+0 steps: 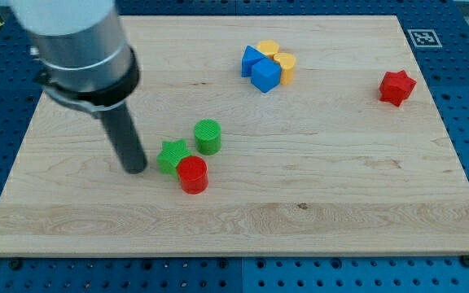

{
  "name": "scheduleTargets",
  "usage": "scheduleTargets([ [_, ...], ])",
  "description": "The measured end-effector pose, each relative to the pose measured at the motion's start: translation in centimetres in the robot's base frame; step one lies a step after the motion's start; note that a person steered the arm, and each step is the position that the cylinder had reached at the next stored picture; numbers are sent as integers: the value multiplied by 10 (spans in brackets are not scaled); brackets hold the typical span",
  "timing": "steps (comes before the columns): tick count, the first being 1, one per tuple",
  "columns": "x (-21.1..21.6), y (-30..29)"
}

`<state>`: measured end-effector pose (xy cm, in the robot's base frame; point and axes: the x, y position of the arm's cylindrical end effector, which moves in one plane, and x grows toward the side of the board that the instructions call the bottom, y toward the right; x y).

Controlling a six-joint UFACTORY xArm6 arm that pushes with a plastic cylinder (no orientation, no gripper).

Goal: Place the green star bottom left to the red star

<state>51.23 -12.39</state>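
Observation:
The green star (172, 155) lies left of the board's middle, touching a red cylinder (192, 175) at its lower right. A green cylinder (208, 136) stands just to its upper right. The red star (396, 87) lies far off at the view's right, near the board's right edge. My tip (135, 168) rests on the board just left of the green star, a small gap from it or barely touching.
A cluster of blue blocks (259, 67) and yellow blocks (280, 60) sits near the view's top centre. The wooden board (316, 212) lies on a blue perforated table. A fiducial marker (422, 37) is at the board's top right corner.

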Motion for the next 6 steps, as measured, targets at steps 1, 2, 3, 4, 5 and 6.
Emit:
scheduleTargets([
  [1, 0, 57],
  [2, 0, 116],
  [3, 0, 169],
  [4, 0, 224],
  [5, -3, 274],
  [6, -15, 304],
])
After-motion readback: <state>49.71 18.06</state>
